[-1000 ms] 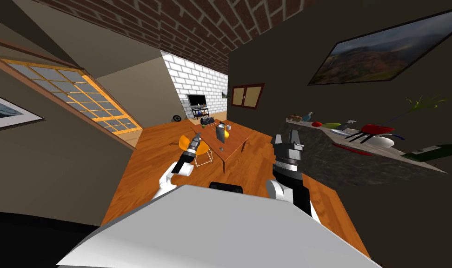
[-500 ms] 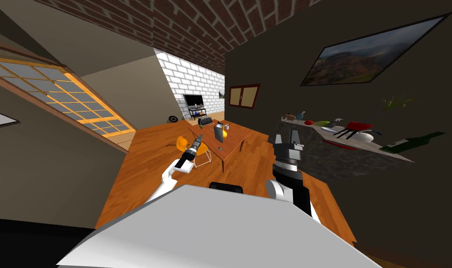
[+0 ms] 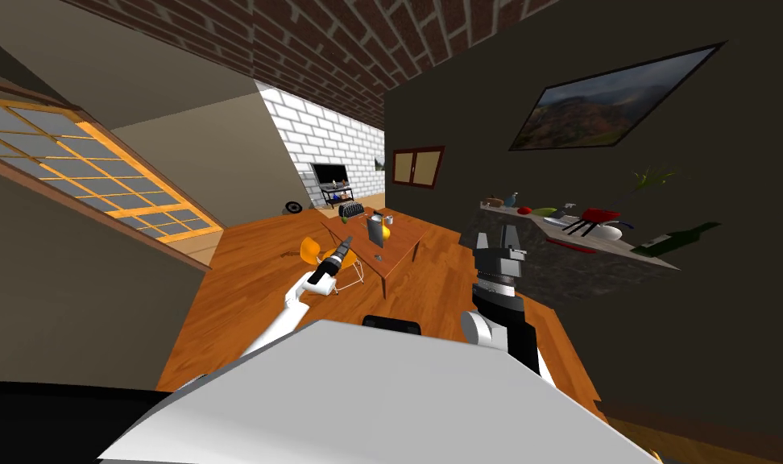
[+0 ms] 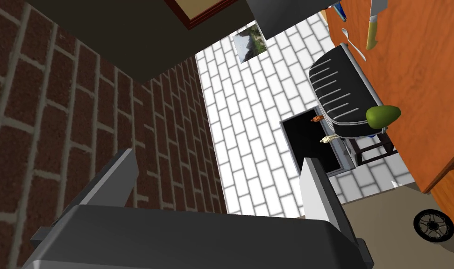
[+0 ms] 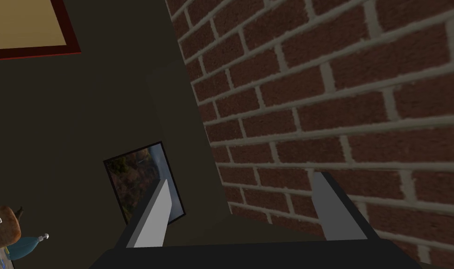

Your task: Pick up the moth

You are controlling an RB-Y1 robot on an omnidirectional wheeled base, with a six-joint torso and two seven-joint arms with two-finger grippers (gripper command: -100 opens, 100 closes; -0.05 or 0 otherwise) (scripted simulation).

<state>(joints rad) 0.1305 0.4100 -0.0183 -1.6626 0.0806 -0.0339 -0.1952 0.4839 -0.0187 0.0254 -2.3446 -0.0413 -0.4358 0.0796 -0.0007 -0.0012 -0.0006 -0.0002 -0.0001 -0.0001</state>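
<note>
Orange-brown wooden worktop (image 3: 399, 244): shifted across the view since a second ago (my own turn, not its move). Moth (image 3: 378, 257): likely the small dark speck on it, too small to confirm. Left pincer (image 3: 345, 242): stretched further toward it, blades apart. Right pincer (image 3: 499, 239): raised, apart. Approach unfinished.

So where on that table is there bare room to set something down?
The table looks bare on its right side in the head view, beyond the grey box. Its far end is crowded: rack, cup.
</note>
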